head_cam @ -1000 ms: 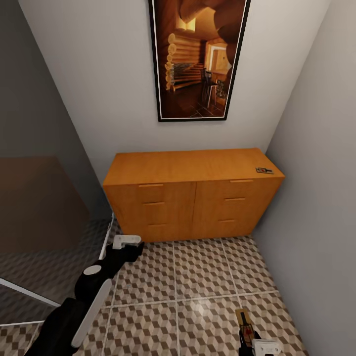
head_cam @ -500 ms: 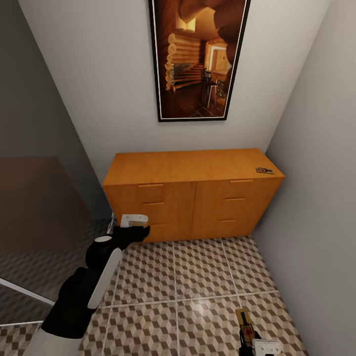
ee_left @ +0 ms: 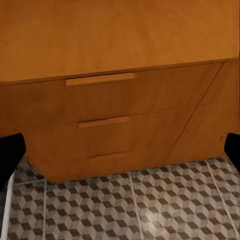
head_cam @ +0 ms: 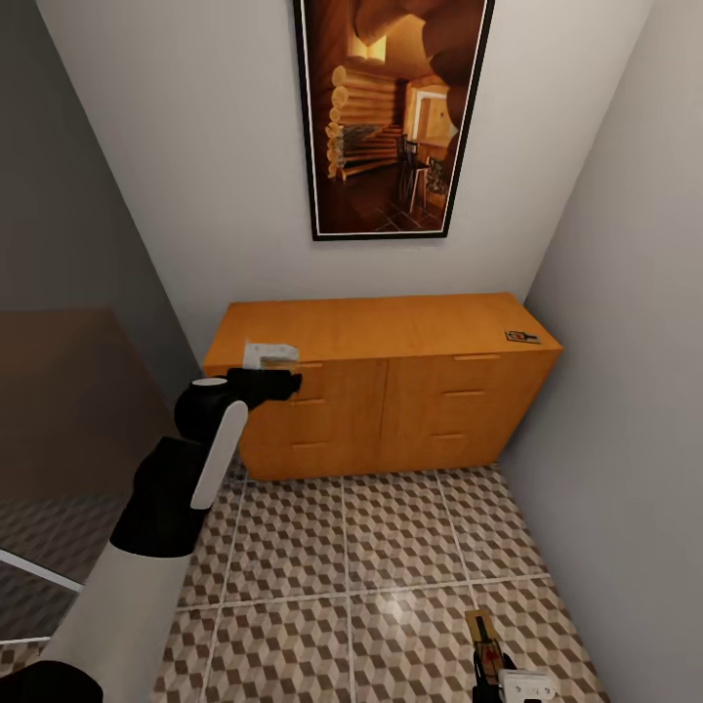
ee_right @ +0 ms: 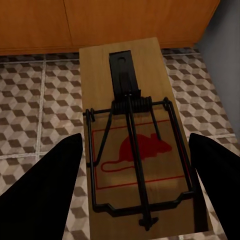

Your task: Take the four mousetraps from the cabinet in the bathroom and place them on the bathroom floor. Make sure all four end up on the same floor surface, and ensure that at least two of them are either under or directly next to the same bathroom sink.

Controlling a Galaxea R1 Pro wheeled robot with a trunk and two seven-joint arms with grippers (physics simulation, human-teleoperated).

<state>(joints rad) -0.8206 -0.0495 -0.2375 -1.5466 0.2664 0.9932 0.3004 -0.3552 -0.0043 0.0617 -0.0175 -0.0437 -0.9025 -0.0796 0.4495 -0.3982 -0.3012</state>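
The orange-tan cabinet (head_cam: 381,391) stands against the back wall, drawers closed. One mousetrap (head_cam: 522,337) lies on its top near the right end. My left gripper (head_cam: 285,381) is raised in front of the upper left drawer; in the left wrist view its fingers (ee_left: 10,155) sit far apart, open and empty, facing the drawer handles (ee_left: 101,79). Low at the right, my right gripper (head_cam: 490,672) is shut on a second mousetrap (ee_right: 135,145), a tan board with black wire and a red mouse print, held over the cube-patterned bathroom floor (head_cam: 391,547).
A framed picture (head_cam: 391,117) hangs above the cabinet. A grey wall (head_cam: 625,391) closes the right side tight to the cabinet's end. A dark glass panel (head_cam: 68,420) with a pale frame stands at the left.
My left arm has risen from near the floor to the height of the cabinet's upper drawer. The right gripper and its mousetrap have stayed put.
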